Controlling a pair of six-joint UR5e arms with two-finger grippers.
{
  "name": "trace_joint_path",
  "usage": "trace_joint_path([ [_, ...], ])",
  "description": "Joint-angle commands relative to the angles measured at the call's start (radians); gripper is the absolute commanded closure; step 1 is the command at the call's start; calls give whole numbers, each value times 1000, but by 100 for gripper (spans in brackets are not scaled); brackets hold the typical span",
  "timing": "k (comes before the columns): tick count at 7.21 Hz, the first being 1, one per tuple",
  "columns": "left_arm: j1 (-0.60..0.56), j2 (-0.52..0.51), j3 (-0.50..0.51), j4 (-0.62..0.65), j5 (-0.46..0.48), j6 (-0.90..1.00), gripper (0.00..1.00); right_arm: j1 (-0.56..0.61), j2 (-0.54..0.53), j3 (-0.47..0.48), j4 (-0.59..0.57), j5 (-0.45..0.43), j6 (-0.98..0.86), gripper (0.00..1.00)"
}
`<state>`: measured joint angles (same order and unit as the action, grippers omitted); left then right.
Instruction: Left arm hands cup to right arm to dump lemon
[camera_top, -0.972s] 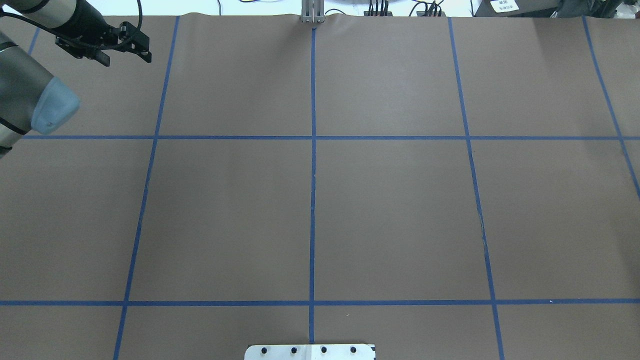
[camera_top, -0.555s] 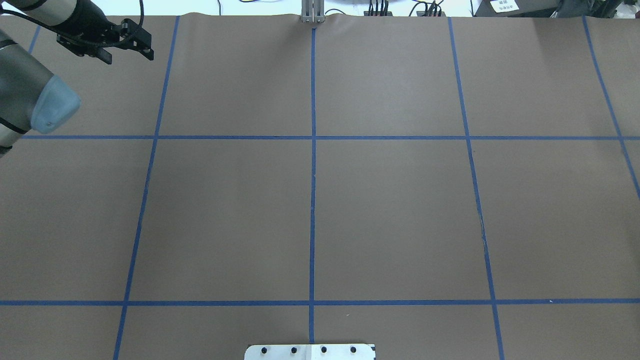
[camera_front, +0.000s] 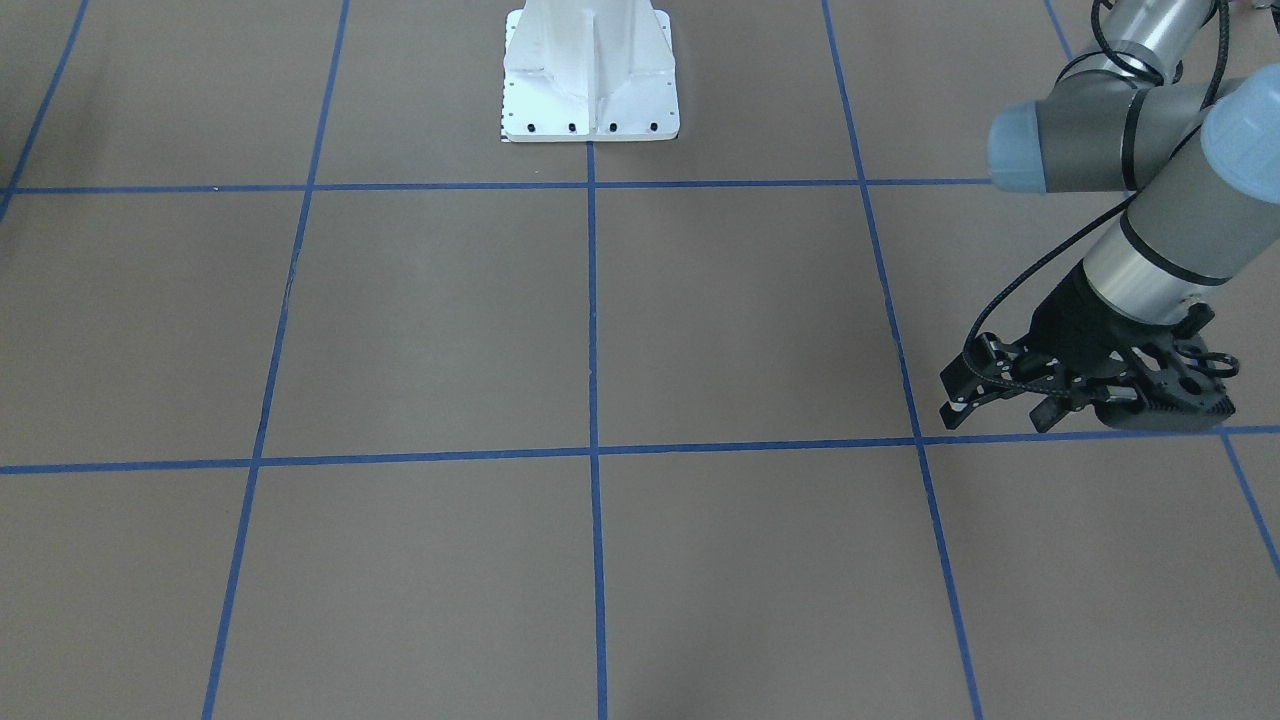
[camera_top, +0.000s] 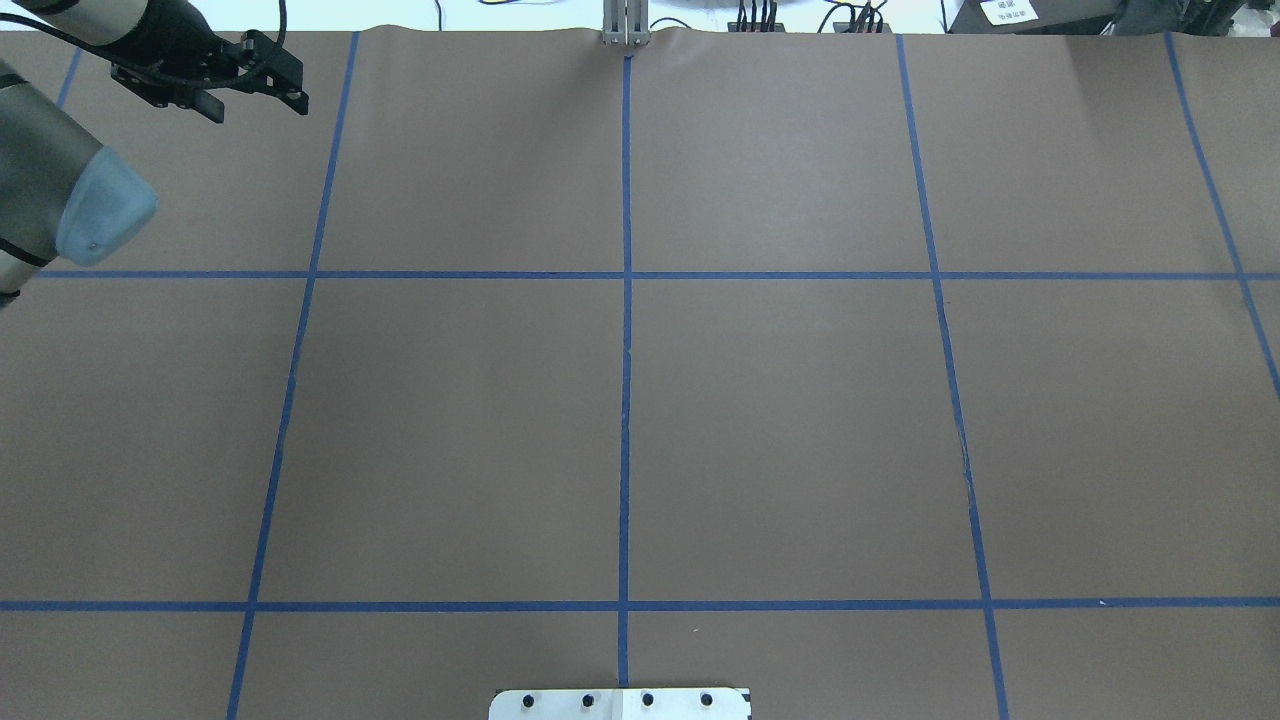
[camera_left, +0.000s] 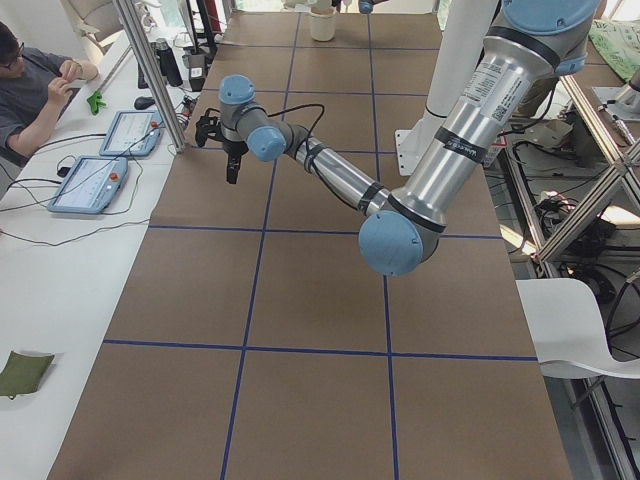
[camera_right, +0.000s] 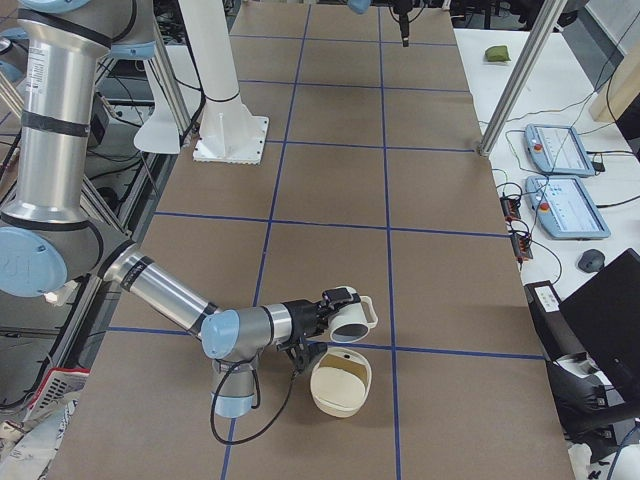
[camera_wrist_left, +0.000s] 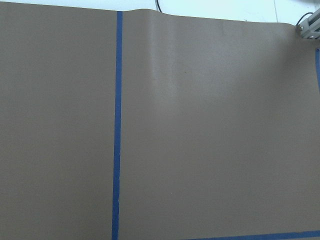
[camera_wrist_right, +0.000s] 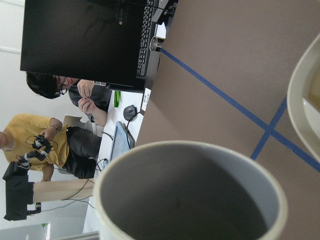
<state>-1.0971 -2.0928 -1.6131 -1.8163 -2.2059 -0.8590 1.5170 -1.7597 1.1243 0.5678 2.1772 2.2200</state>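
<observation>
In the exterior right view the cream-white cup (camera_right: 352, 316) hangs tilted on its side at the tip of my near, right arm, just above a cream bowl (camera_right: 340, 385). My right gripper (camera_right: 318, 318) is shut on the cup. The lower middle of the right wrist view is filled by the cup (camera_wrist_right: 190, 195), whose grey inside shows nothing in it. I cannot make out the lemon; a dull yellowish patch lies in the bowl (camera_wrist_right: 300, 100). My left gripper (camera_top: 255, 104) (camera_front: 998, 408) hovers open and empty over the table's far left corner.
The white robot pedestal (camera_front: 590, 80) stands at the near middle edge of the brown, blue-taped table (camera_top: 780, 430). Metal frame posts (camera_left: 150, 75) rise at the far edge. People (camera_left: 30, 90), tablets (camera_left: 88, 183) and a monitor (camera_wrist_right: 85, 40) are on a side table beyond.
In the overhead view my left gripper has drifted slightly toward the table's far edge, still open.
</observation>
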Motion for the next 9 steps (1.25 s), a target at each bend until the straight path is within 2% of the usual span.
trace_joint_path([
  [1,0,0,-4,2,2,0,0,55,50,-61,17,-7,252,99],
  [3,2,-4,-11,9,2,-2,0,64,57,-74,17,-7,401,95],
  [6,2,-41,-45,118,3,0,0,86,59,-74,18,-1,628,93],
  [9,3,-69,-60,173,3,-2,0,181,45,-74,17,70,778,93],
])
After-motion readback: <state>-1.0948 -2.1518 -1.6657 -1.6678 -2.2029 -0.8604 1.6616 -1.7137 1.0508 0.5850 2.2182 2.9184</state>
